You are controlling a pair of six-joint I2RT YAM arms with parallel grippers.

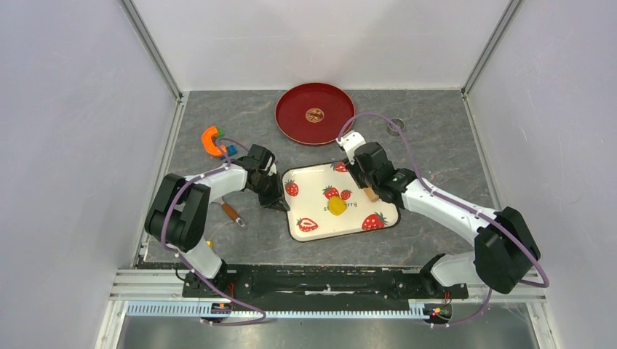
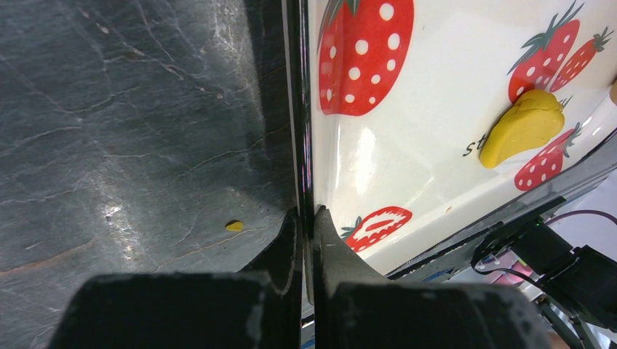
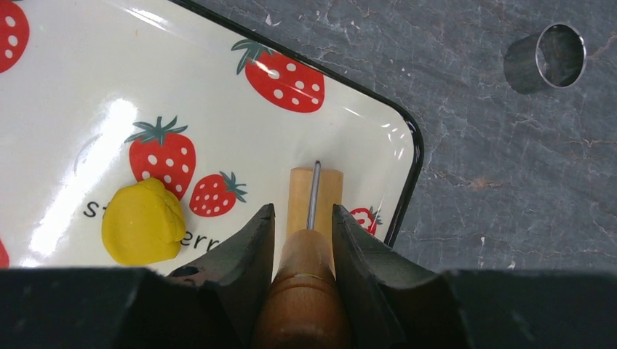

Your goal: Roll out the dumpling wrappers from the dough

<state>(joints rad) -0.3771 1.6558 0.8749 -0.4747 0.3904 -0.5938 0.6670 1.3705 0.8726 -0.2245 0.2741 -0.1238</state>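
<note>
A yellow dough lump (image 1: 336, 206) lies in the middle of the white strawberry tray (image 1: 309, 178); it also shows in the left wrist view (image 2: 524, 125) and the right wrist view (image 3: 142, 222). It is a thick lump, not a flat disc; no thin round wrapper is in view. My left gripper (image 1: 280, 202) (image 2: 307, 214) is shut on the tray's black left rim (image 2: 298, 109). My right gripper (image 1: 367, 190) (image 3: 304, 214) is shut on the wooden handle of a small roller (image 3: 314, 190), held over the tray's right part, to the right of the dough and apart from it.
A red plate (image 1: 314, 113) sits behind the tray. A metal ring cutter (image 1: 396, 128) (image 3: 553, 57) stands at the back right. An orange tool (image 1: 212, 141) and a wooden-handled tool (image 1: 231, 212) lie left of the tray. A yellow crumb (image 2: 234, 226) lies on the slate.
</note>
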